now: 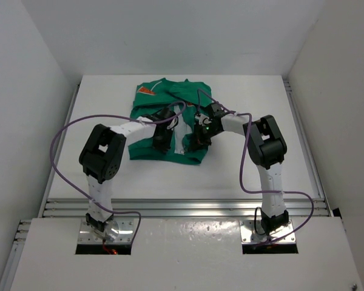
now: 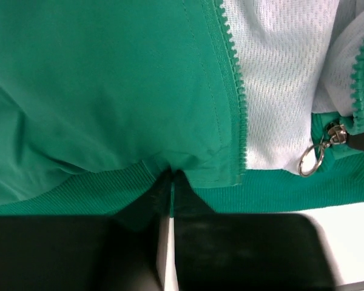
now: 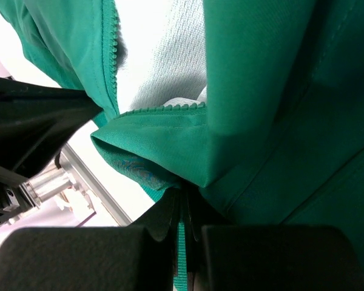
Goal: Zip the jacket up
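The green jacket (image 1: 164, 100) lies on the white table, front open, with white mesh lining (image 2: 279, 79) showing between the two zipper rows. My left gripper (image 2: 171, 182) is shut on the ribbed hem of one front panel, just beside that panel's zipper teeth (image 2: 232, 91). The metal slider with its ring pull (image 2: 324, 145) sits at the bottom of the other row. My right gripper (image 3: 185, 195) is shut on a fold of the opposite panel's lower edge, lifting it slightly. In the top view the left gripper (image 1: 160, 138) and right gripper (image 1: 198, 140) flank the zipper opening.
An orange patch (image 1: 148, 91) marks the jacket's far left corner. Purple cables (image 1: 64, 136) loop off both arms. An aluminium rail (image 1: 182, 206) runs along the table's near edge. White walls enclose three sides. The left arm's dark body (image 3: 30, 130) crowds the right wrist view.
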